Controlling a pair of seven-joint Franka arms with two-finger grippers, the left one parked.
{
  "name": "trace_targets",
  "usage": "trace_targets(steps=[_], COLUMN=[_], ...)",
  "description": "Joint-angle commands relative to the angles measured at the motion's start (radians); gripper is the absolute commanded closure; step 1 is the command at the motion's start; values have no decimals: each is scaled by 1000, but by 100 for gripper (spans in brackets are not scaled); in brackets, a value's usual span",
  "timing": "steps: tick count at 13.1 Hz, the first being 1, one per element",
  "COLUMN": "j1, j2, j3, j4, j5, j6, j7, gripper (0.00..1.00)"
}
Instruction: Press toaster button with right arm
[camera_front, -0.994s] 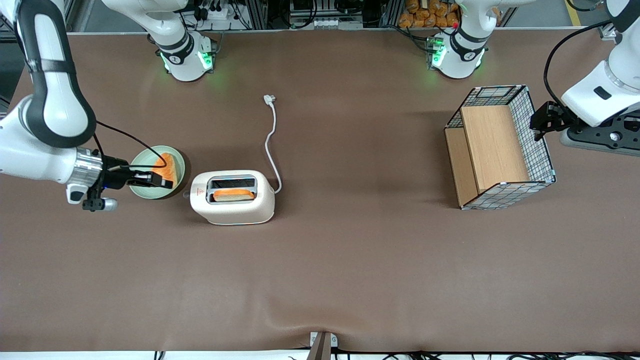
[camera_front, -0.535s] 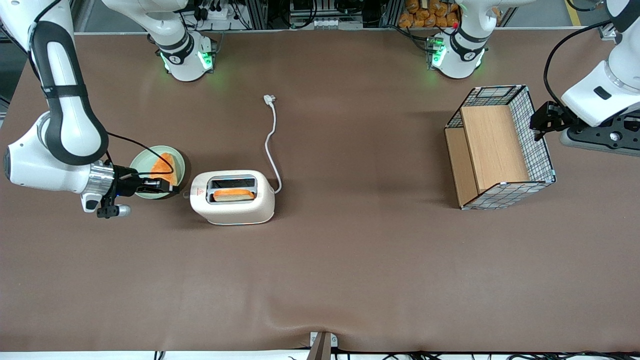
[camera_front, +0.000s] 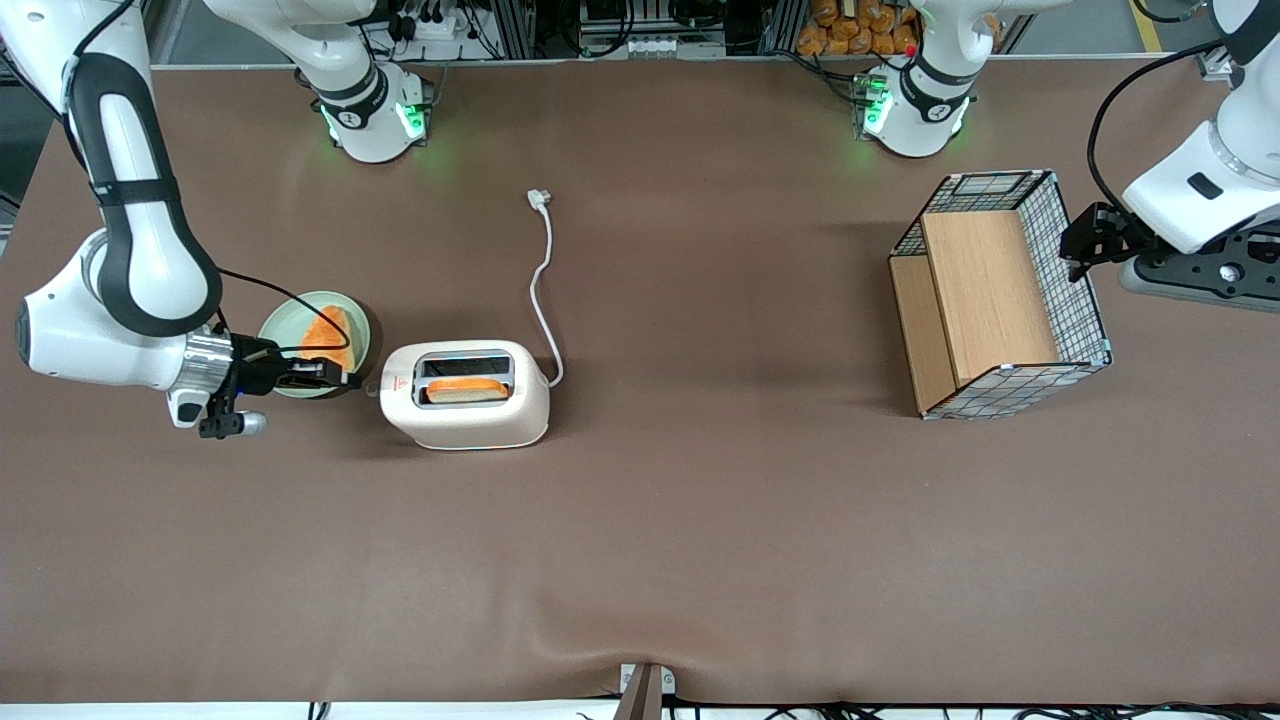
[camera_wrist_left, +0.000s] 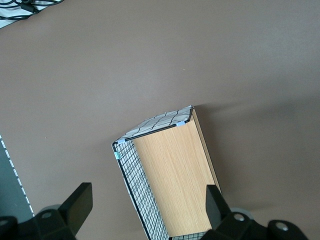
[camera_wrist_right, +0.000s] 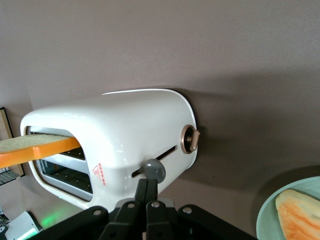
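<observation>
Right at the toaster's (camera_front: 465, 394) short end, the gripper (camera_wrist_right: 147, 186), fingers pressed together, is just short of the button (camera_wrist_right: 154, 170).

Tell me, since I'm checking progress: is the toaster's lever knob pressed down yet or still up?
Up: the button sits at the slot's upper end, and the bread still sticks out of the toaster. The shut gripper doesn't touch it yet.
</observation>
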Motion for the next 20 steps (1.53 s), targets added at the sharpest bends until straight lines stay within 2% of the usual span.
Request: trace_targets(steps=[1, 7, 10, 20], j1=[-6, -3, 1, 0], j2=[10, 23, 30, 87], j3=[3, 3, 3, 3], j4=[-1, 5, 5, 22], j5=[46, 58, 89, 98], j6=[14, 15, 15, 17], j7=[-41, -45, -47, -97], gripper=[100, 100, 100, 100])
